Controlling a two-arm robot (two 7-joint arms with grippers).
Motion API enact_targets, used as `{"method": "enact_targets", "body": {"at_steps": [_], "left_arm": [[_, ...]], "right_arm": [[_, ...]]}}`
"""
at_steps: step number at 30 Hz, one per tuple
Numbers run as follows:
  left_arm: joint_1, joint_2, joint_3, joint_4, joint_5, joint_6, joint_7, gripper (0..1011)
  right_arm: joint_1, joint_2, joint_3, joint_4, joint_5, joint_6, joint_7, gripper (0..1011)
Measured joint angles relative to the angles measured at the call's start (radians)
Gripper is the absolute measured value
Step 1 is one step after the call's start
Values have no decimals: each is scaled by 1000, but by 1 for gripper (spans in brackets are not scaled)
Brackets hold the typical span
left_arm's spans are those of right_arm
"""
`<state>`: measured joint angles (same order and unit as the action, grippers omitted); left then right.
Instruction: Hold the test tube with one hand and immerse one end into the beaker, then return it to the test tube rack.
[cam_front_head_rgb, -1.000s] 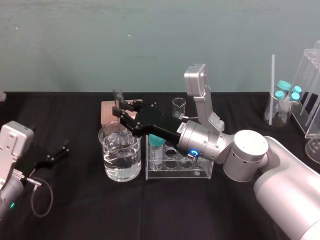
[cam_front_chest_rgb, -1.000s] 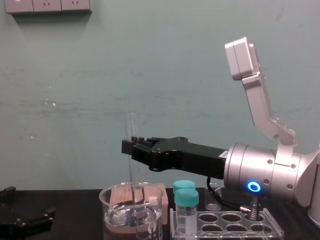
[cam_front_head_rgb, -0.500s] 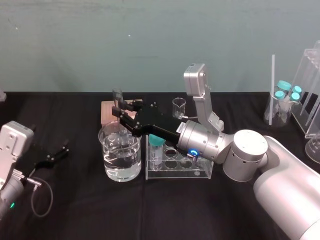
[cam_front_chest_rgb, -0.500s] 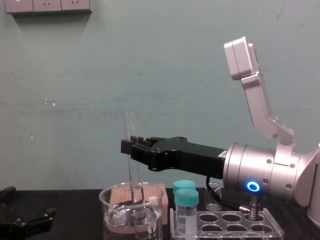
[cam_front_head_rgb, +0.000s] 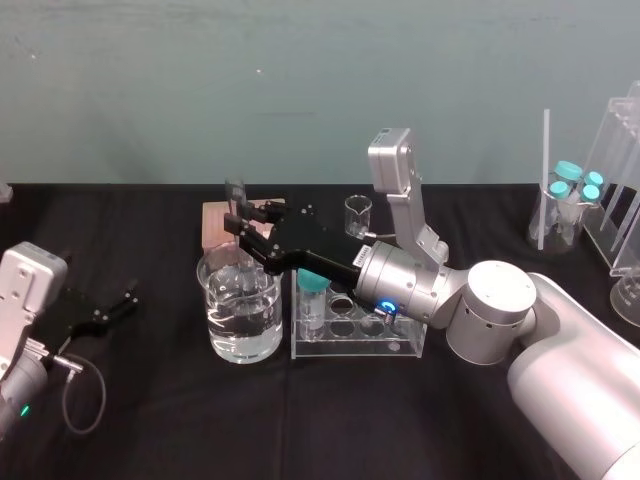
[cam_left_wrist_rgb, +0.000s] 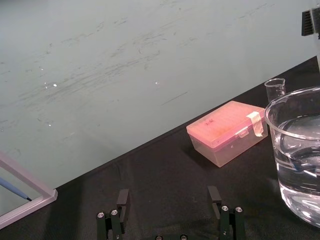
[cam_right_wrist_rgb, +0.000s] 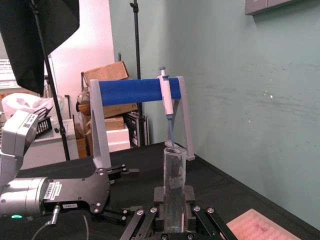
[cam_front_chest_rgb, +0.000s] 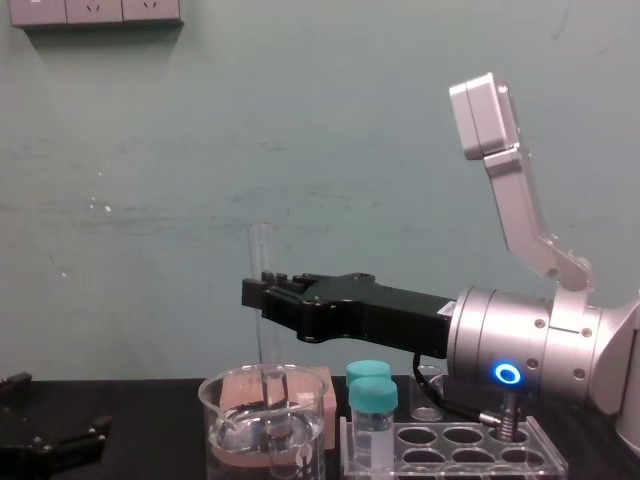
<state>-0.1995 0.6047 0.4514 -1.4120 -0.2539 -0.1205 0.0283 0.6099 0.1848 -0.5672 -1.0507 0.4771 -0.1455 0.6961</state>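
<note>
Test tube (cam_front_chest_rgb: 262, 245) x1 in right gripper (cam_front_chest_rgb: 257, 295), 1 lg beaker (cam_front_head_rgb: 222, 330)

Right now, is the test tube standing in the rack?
No, the right gripper holds the test tube upright, its lower end in the beaker, beside the test tube rack.

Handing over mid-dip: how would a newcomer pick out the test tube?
Find the wide clear glass beaker left of the clear acrylic rack. Upright in it, clamped by the right black hand, is the long thin glass test tube: uncapped, unlike the short teal-capped vials.
</note>
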Motion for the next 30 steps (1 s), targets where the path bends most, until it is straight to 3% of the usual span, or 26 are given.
{"method": "enact_targets", "body": {"at_steps": [11, 25, 30], "left_arm": [[0, 0, 0, 0, 0, 0, 0, 1000], [0, 0, 0, 0, 0, 0, 0, 1000], [0, 0, 0, 0, 0, 0, 0, 1000]], "right_arm": [[-2, 8, 9, -34, 6, -6, -1, 235], [7, 53, 62, -190, 43, -67, 0, 235], [-7, 89, 105, -255, 42, -90, -50, 235]]}}
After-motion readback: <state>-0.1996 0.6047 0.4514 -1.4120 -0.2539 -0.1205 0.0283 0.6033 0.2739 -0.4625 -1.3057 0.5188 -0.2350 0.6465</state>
